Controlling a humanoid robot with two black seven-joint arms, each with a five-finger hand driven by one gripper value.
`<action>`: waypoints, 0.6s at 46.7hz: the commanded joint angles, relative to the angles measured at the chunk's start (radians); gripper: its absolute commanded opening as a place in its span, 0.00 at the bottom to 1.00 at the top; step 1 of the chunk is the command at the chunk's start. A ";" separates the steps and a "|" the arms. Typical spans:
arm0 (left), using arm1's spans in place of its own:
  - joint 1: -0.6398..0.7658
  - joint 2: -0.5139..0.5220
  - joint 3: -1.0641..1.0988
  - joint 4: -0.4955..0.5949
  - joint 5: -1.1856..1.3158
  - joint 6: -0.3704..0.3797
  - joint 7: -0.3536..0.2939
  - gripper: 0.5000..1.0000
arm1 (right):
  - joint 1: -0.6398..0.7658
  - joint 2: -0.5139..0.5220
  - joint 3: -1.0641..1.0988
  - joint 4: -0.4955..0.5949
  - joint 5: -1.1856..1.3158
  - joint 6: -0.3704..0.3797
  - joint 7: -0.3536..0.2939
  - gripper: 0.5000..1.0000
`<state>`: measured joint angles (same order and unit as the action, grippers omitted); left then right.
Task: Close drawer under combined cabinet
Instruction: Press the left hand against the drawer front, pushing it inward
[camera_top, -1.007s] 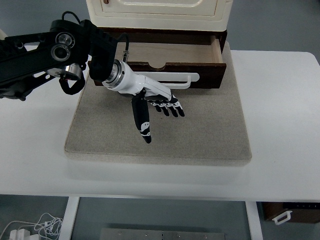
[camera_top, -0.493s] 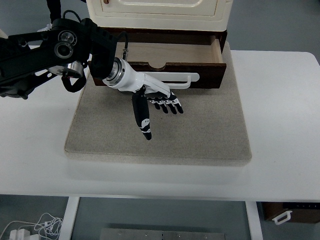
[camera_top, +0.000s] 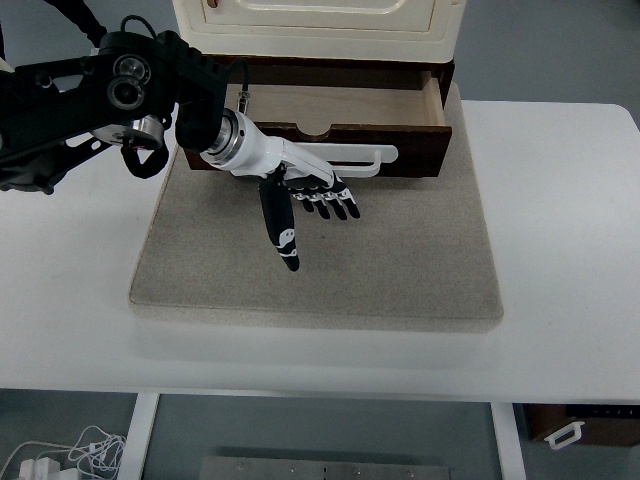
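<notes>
A dark wooden drawer stands pulled out from under the cream cabinet, its pale inside showing. A white handle runs along its front. My left hand comes in from the left on a black arm and lies flat just in front of the drawer front. Its fingers are spread and hold nothing, and the thumb points toward me. The back of the hand sits close against the handle's left part; contact is hard to tell. No right hand shows.
The cabinet and drawer rest on a grey mat on a white table. Cables lie on the floor below at the lower left.
My left hand has shifted slightly up and left, closer to the drawer front. The drawer stands where it was.
</notes>
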<state>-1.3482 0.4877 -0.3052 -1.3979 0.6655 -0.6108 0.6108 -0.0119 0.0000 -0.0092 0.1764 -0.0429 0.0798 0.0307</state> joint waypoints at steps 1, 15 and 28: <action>-0.003 0.000 0.000 0.010 0.000 0.000 0.000 1.00 | 0.000 0.000 0.000 0.000 0.000 0.000 0.000 0.90; -0.009 0.000 -0.002 0.042 0.003 0.000 0.000 1.00 | 0.000 0.000 0.000 0.000 0.000 0.000 0.000 0.90; -0.015 -0.003 -0.003 0.077 0.008 0.000 0.000 1.00 | 0.000 0.000 0.000 0.000 0.000 0.000 0.000 0.90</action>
<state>-1.3594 0.4865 -0.3077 -1.3327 0.6731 -0.6108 0.6108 -0.0123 0.0000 -0.0092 0.1764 -0.0430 0.0798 0.0307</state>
